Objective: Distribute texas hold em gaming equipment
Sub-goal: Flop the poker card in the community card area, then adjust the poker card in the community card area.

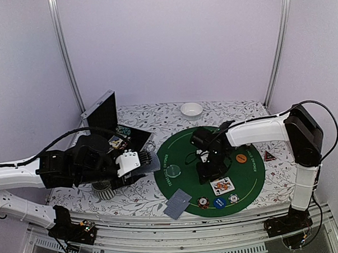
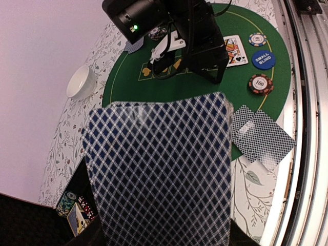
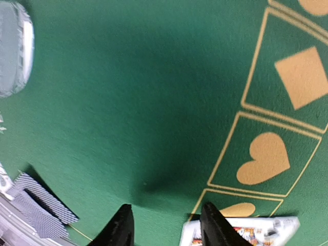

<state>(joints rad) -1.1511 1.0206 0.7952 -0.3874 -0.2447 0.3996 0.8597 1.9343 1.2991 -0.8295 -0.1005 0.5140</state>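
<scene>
Two pincers: your left pincer point(image 1: 141, 160) is clenched on the deck point(image 2: 159, 169), patterned backs facing its camera. Your right pincer point(image 3: 164, 225) is released and empty, low over the green mat point(image 1: 178, 148).
Cards dealt: one face-up card point(image 1: 222, 185) lies near the mat's near edge. Two face-down cards point(image 1: 178, 203) overlap across the mat's rim.
Chips: the brown chip point(image 1: 202, 203), blue chip point(image 1: 219, 203) and white chip point(image 1: 234, 199) sit in a row at the near edge. The orange chip point(image 1: 241, 157) is to the right, the clear chip point(image 1: 174, 171) to the left.
Marker: the red triangle point(image 1: 269, 156) lies off the mat on the desk point(image 1: 157, 118).
Risk, deck: you seem to grip the deck by one end only. I judge a quick swing could fan it or shed cards.
Risk, arms: your right arm occupies the middle of the mat. Bringing the deck in now could knock the two together.
Risk, face-up card: one right fingertip is just beside it. Lowering there could drag it into the chip row.
</scene>
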